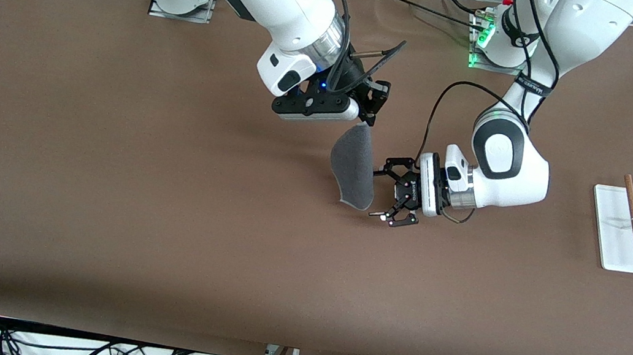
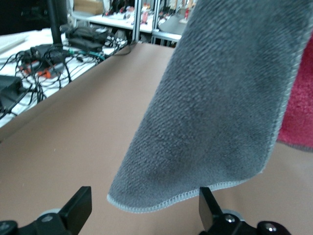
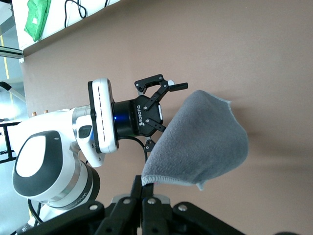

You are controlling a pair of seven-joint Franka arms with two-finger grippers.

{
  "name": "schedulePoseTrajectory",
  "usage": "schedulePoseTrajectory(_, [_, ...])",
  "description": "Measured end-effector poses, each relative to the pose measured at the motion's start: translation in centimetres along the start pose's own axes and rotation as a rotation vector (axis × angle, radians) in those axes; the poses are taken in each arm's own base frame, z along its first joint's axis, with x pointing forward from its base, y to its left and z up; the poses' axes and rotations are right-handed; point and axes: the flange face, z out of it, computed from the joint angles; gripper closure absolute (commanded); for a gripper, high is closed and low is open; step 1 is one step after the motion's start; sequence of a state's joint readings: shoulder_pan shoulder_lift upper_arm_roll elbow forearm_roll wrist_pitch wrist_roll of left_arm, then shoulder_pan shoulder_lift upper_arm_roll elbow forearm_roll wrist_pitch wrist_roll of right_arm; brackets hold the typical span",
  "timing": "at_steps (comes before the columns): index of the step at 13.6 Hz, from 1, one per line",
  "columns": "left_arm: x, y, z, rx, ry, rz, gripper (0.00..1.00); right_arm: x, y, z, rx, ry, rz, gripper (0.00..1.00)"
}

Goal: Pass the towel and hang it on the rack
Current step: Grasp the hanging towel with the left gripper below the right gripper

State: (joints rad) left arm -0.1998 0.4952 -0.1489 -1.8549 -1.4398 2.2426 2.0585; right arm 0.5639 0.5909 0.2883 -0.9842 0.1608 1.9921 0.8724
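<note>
Towel [image 1: 353,167]: I see it hang in the air over the middle of the table, grey face showing, well apart from the rack [image 1: 632,223].
Right gripper [image 1: 365,119]: it pinches the towel's top corner, fingers tight together.
Left gripper [image 1: 383,194]: I see it just beside the towel's low edge, fingers spread wide, nothing in them.
Rack: it sits at the left arm's end of the brown table [image 1: 106,173].
</note>
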Motion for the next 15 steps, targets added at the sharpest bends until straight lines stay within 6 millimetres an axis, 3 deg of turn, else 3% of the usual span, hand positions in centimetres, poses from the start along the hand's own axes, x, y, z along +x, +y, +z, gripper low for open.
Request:
schedulePoseTrajectory(6, [-1.9, -1.9, 1.0, -0.005, 0.102, 0.109, 0.06, 0.0, -0.3, -1.6, 0.029, 0.001, 0.009, 1.0])
schedulePoseTrajectory(10, [-1.6, -1.5, 3.2, -0.01, 0.17, 0.126, 0.17, -0.2, -0.5, -2.3, 0.035, 0.007, 0.005, 1.0])
schedulePoseTrajectory(11, [-1.2, -1.3, 3.5, -0.014, 0.177, 0.128, 0.24, -0.2, -0.5, -2.3, 0.035, 0.007, 0.005, 1.0])
schedulePoseTrajectory(13, [-0.8, -0.9, 4.1, -0.025, 0.188, 0.129, 0.64, -0.2, -0.5, -2.3, 0.036, 0.006, 0.005, 1.0])
schedulePoseTrajectory(15, [-0.5, -0.4, 4.8, -0.037, 0.193, 0.14, 0.92, -0.2, -0.5, -2.3, 0.036, 0.006, 0.005, 1.0])
